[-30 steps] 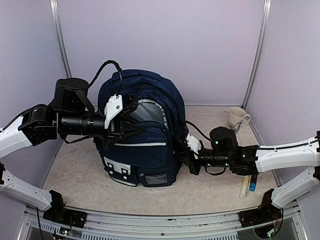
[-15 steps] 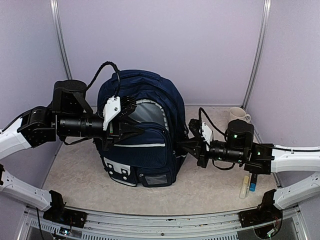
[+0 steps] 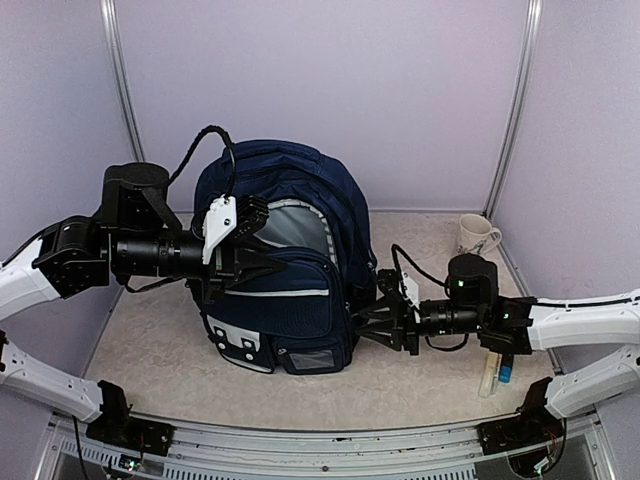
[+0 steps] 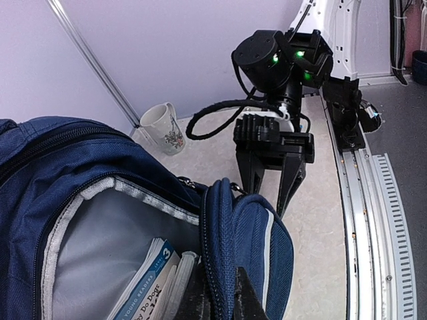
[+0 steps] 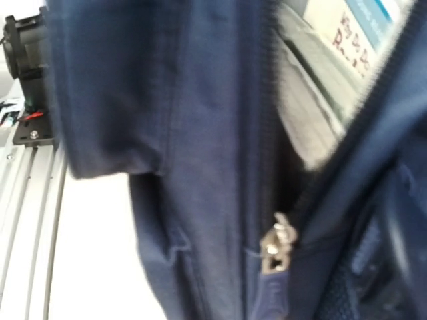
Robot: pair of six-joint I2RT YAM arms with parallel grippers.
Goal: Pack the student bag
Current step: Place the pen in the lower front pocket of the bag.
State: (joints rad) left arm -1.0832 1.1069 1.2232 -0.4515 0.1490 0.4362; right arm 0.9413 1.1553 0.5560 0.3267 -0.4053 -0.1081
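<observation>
Beige, speckled tabletop [image 3: 420,375] is shown carrying the student bag [image 3: 300,300], a navy backpack stood upright at the centre, its main compartment unzipped and its grey lining exposed. The rim of the bag's front section is pinched by the left end effector [image 4: 223,300], its fingers closed narrowly on the fabric. The right end effector [image 4: 271,200] is held just beside the bag's right side, fingers parted, nothing gripped. Paperback books [image 4: 153,283] are seen inside. A white mug [image 3: 476,238] is placed at the back right, well apart. A metal zip pull [image 5: 277,243] is seen, blurred.
</observation>
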